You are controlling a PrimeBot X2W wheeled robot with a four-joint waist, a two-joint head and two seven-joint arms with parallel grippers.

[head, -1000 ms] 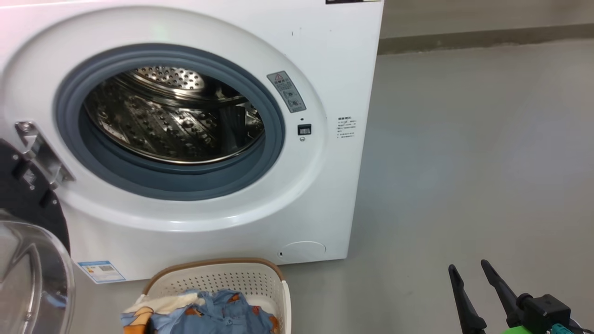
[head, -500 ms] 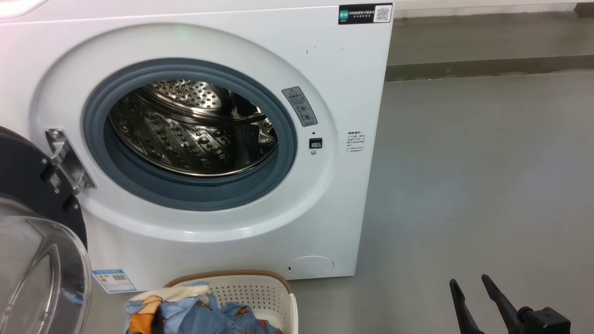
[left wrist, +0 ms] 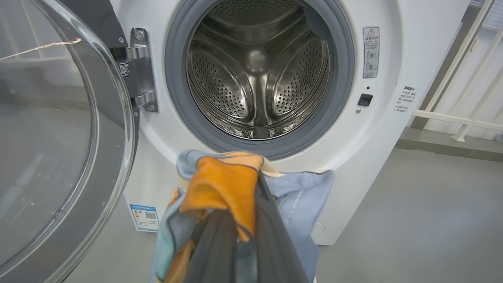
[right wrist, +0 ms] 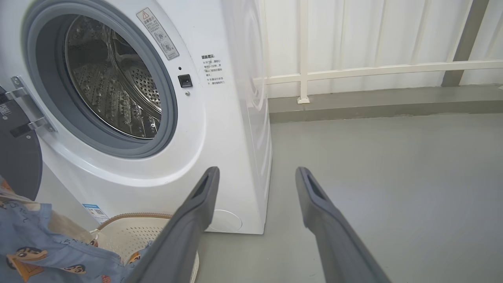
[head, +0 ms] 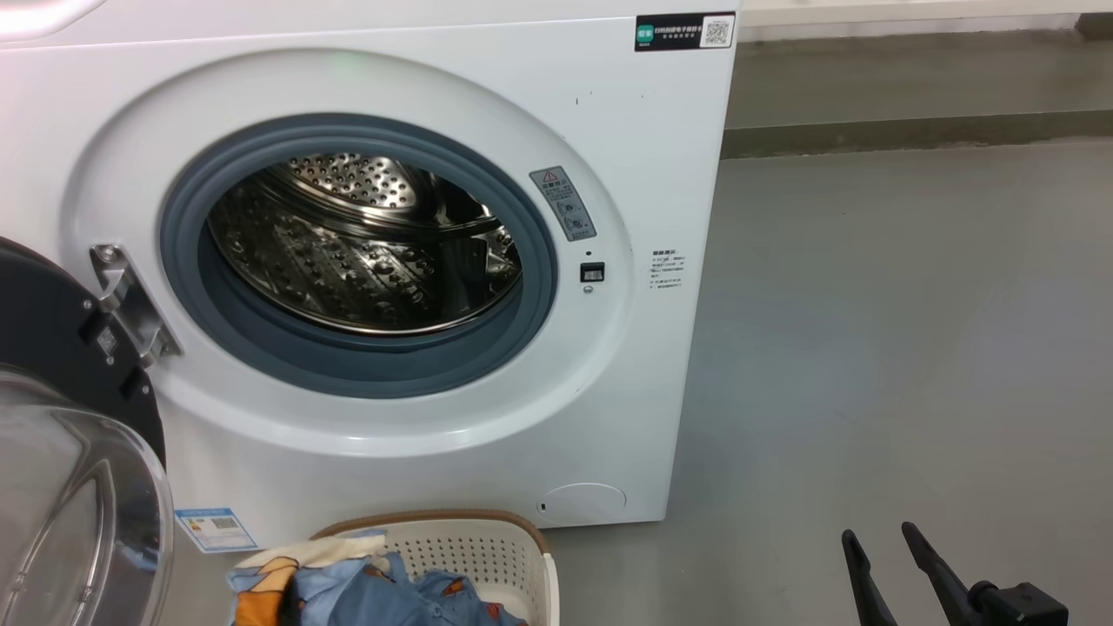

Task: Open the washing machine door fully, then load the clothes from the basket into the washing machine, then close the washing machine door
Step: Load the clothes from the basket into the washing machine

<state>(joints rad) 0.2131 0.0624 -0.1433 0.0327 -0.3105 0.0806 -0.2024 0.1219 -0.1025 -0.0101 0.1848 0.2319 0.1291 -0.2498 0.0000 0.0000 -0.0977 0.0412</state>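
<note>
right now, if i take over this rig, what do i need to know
Claws: left claw shut on the light blue cartoon-print clothes, held low before the perforated steel drum; right claw open, empty.
Things: large round black-rimmed glass door swung open to the left; cream perforated plastic basket on the floor before the big white boxy washing machine.
Done: door open.
Left: load clothes, close door.

the smooth grey floor [head: 869, 348] carries the white washing machine [head: 643, 174] and, just in front of it, the cream perforated basket [head: 469, 543].
</note>
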